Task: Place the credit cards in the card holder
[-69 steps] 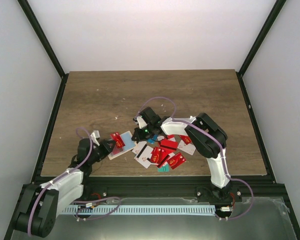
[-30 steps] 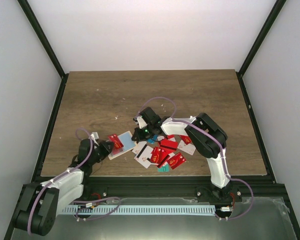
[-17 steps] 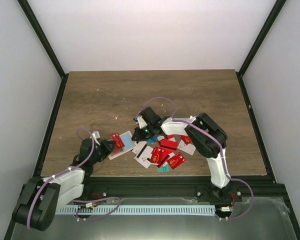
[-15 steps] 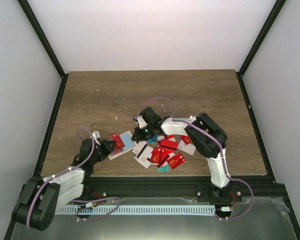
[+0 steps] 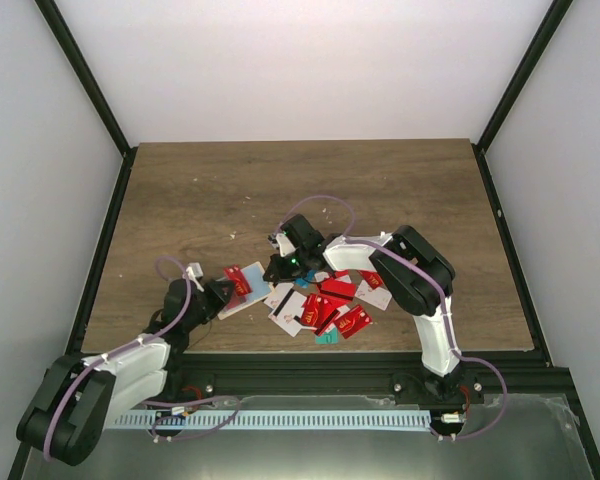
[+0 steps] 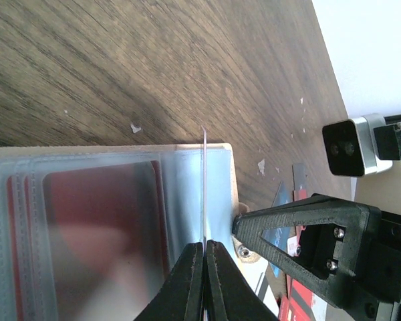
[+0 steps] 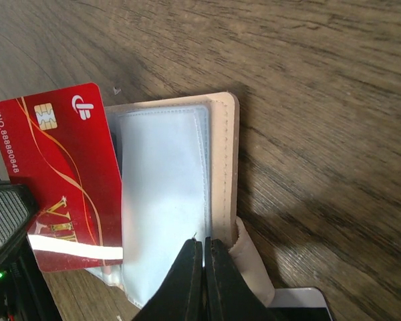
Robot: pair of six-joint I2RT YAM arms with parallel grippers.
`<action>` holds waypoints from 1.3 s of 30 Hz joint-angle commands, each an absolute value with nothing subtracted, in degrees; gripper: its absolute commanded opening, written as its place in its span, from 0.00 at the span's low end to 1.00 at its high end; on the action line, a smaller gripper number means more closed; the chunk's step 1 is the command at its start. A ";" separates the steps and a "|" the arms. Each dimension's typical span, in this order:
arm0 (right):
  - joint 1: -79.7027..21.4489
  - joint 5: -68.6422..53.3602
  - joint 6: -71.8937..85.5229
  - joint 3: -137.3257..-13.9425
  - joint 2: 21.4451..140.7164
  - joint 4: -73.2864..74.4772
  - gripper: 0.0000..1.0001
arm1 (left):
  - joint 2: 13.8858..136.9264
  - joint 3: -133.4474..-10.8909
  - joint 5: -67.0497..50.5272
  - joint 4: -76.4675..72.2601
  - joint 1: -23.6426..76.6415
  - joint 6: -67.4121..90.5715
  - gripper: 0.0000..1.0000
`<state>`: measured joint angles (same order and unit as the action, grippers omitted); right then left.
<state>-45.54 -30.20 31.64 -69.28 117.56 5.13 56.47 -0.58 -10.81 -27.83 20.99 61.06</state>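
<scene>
On the left side, near the front edge of the counter (image 5: 280, 190), your left claw (image 6: 204, 253) is closed tight. Between its two fingers it pinches one red card (image 7: 57, 167). The left wrist camera shows you this card only edge-on, as a thin line that stands over the open card holder (image 7: 224, 154). The right wrist camera shows you its face, with a chip and gold lines, and one long side of it overlaps the left part of the holder. (Whether the card is already inside a pocket or only lies on top of it, I cannot tell.)

The card holder lies open and flat on the counter, just to the right of the left claw and between your two claws. It has a beige border, and inside there are clear plastic pockets (image 7: 164, 174). In the left wrist view a red shape shows through one of them. A beige tab (image 7: 250, 255) sticks out at the side where the right claw is.

Your right claw (image 7: 202, 247) is also completely closed, and its fingertips grip the edge of a clear pocket of the holder.

More to the right, just beside the holder, is the heap of cards (image 5: 330, 305). It is mostly red, with some white ones and a teal one at the near side, and the cards overlap each other on the counter below the right arm.
</scene>
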 commanded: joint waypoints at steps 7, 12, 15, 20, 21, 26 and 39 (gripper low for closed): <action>-45.99 -27.97 33.22 -66.01 120.93 8.48 0.01 | 54.68 6.57 -6.66 -27.96 24.20 64.22 0.04; -45.97 -27.63 33.77 -65.83 121.03 8.79 0.01 | 56.50 6.40 -6.00 -28.84 25.80 65.66 0.04; -46.02 -27.38 34.38 -65.46 121.03 8.79 0.01 | 58.01 6.02 -5.84 -28.14 26.48 67.68 0.04; -45.98 -27.28 34.98 -64.93 121.07 8.54 0.01 | 60.27 5.66 -5.33 -27.24 27.38 69.99 0.04; -45.97 -27.25 34.98 -64.83 121.03 8.53 0.01 | 60.55 5.55 -5.36 -26.98 27.60 70.37 0.04; -45.97 -26.59 35.07 -65.10 120.94 9.08 0.01 | 60.30 5.13 -3.83 -23.13 28.57 73.42 0.04; -45.98 -23.97 36.56 -65.73 121.15 10.48 0.01 | 55.49 3.54 -0.14 -11.96 30.23 78.70 0.04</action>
